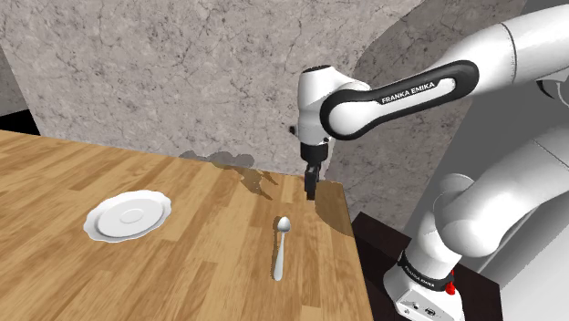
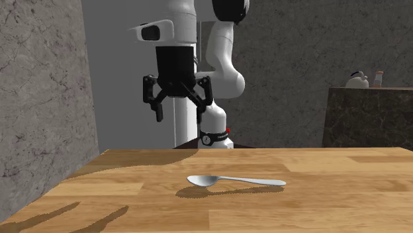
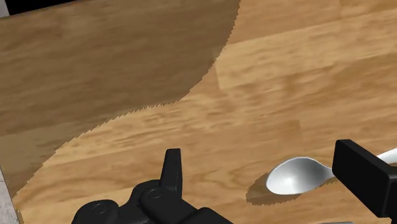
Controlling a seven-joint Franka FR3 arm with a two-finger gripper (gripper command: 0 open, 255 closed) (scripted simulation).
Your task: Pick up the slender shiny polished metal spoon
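the spoon (image 2: pixel 235 180) lies flat on the worktop (image 2: pixel 344 198), well clear of the tool (image 2: pixel 179 114). beyond its bowl end the tool hangs spread and empty, above the worktop's far edge, with the handle running away from it.

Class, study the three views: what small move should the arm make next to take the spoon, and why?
Probably shift the open claw sideways until it is centred over the spoon, before lowering. The claw hangs above the wooden table, and in the wrist view the spoon's bowl lies off-centre, close to one finger.
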